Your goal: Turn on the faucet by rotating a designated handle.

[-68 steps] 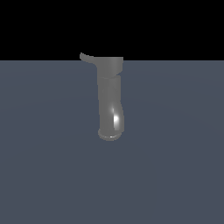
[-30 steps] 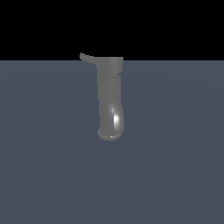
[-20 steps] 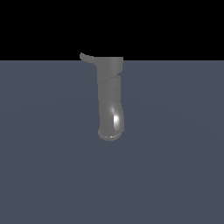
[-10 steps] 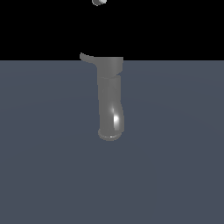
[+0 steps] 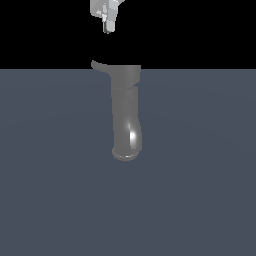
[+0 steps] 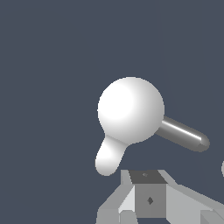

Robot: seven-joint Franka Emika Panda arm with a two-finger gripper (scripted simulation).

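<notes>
The grey glossy faucet [image 5: 125, 110] stands in the middle of the exterior view, its ringed mouth [image 5: 125, 152] at the low end. The thin curved handle [image 5: 99, 65] sticks out from its top toward the exterior view's left. My white gripper [image 5: 106, 29] hangs above the handle, clearly apart from it, fingers together and empty. In the wrist view the faucet's top [image 6: 130, 109] is a bright round shape with a short pale lobe [image 6: 107, 159] and a grey rod [image 6: 183, 133] sticking out; I cannot tell which is the handle. My gripper [image 6: 148, 199] is beside them.
A flat dark blue-grey floor [image 5: 200, 190] spreads around the faucet. Black background lies behind the gripper. Nothing else shows.
My gripper has come down into the exterior view from the top edge, toward the faucet's handle. The faucet and handle have not moved.
</notes>
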